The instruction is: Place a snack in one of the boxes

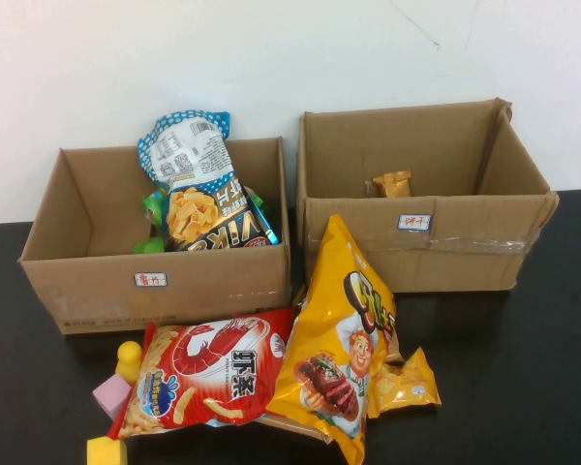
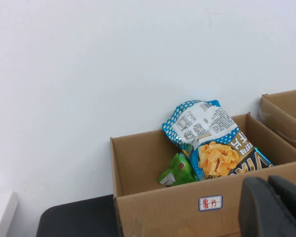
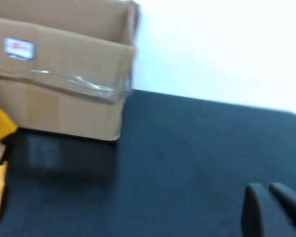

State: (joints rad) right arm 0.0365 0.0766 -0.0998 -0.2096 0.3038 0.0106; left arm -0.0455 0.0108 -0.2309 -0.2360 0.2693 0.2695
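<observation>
1. Now, the snack [image 1: 392, 184] sits inside the taped cardboard box [image 1: 465, 254], leaning against its far wall.
2. Left tool [image 2: 269, 180] hangs near the front of the other cardboard box [image 2: 158, 207]; it is clenched.
3. Right tool [image 3: 266, 186] hovers over bare black tabletop [image 3: 187, 148], well apart from the taped box; it is clenched too.
</observation>
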